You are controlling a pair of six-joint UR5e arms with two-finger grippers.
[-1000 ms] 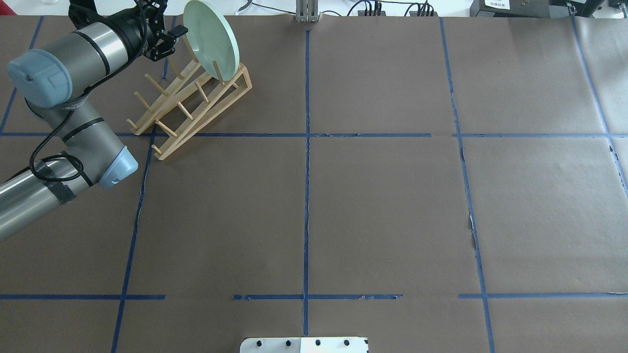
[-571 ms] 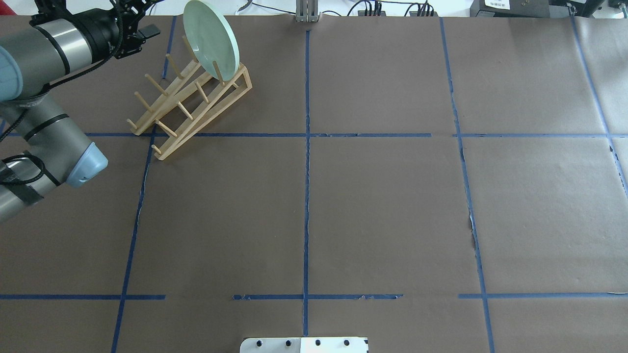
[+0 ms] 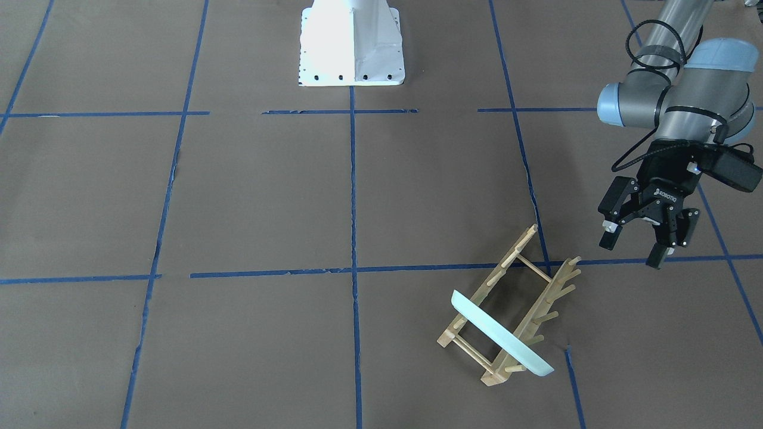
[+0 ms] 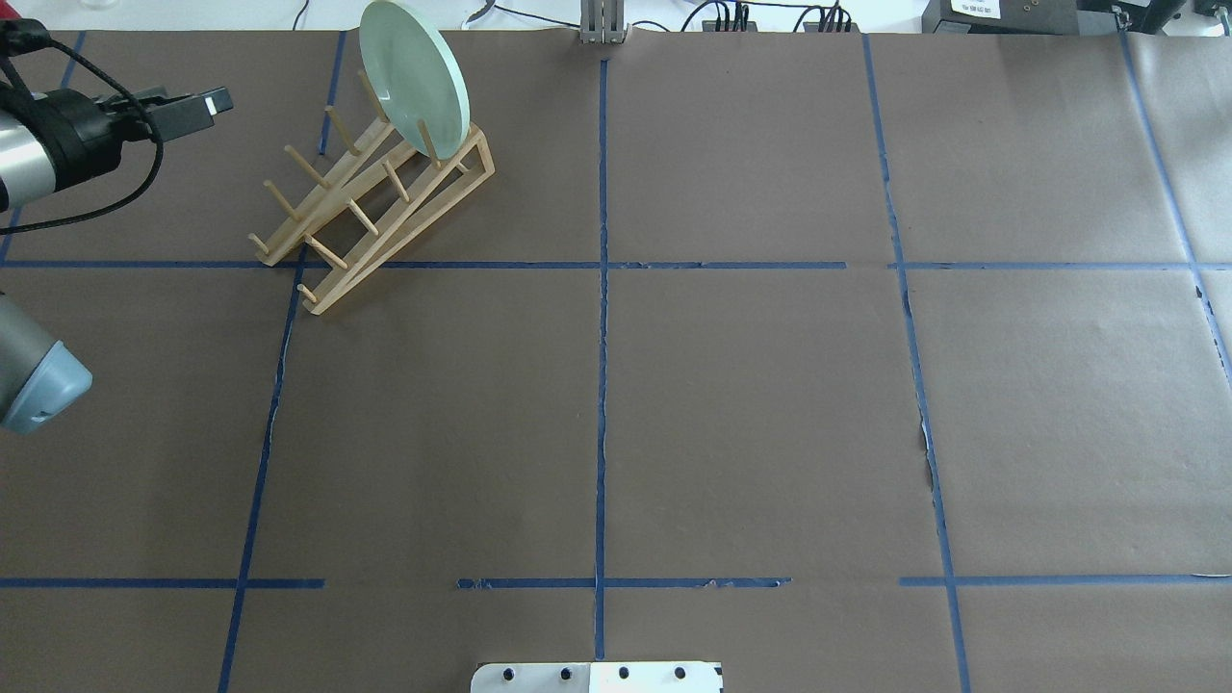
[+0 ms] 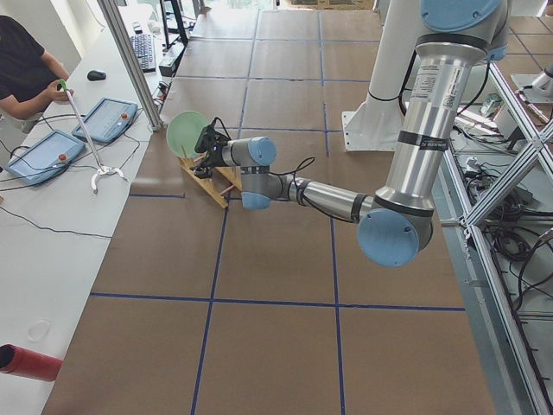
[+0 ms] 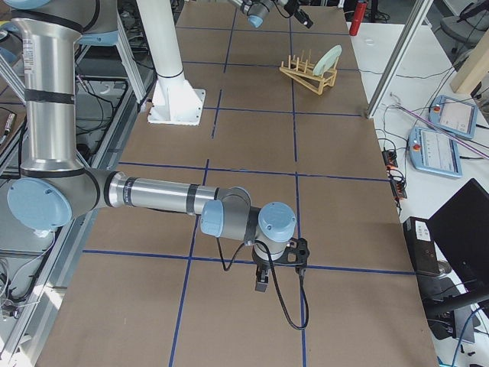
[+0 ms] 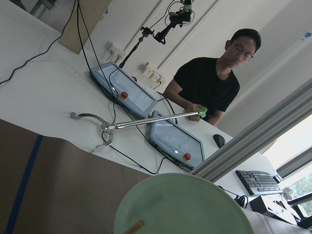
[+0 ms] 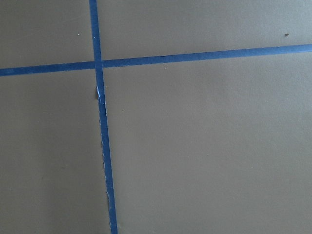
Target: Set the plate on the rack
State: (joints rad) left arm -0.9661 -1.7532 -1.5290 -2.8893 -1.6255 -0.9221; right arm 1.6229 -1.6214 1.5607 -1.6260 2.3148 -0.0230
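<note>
The pale mint-green plate (image 4: 414, 72) stands on edge, leaning between the pegs at the far end of the light-wood rack (image 4: 375, 207). It also shows in the front-facing view (image 3: 501, 336) on the rack (image 3: 524, 286). My left gripper (image 3: 632, 253) is open and empty, clear of the rack on its left side; it shows in the overhead view (image 4: 217, 101) near the left edge. The left wrist view shows the plate's top (image 7: 185, 204) and one peg tip. My right gripper (image 6: 261, 267) hangs low over the table far from the rack; it is open.
The white robot base (image 3: 351, 42) stands at mid-table on the robot's side. Blue tape lines (image 8: 100, 112) grid the brown table cover. An operator (image 7: 214, 83) sits beyond the far table edge with a grabber stick and two pendants (image 7: 126, 92).
My left arm has drawn back to the left, away from the rack, with the gripper open. The plate has stayed on the rack.
</note>
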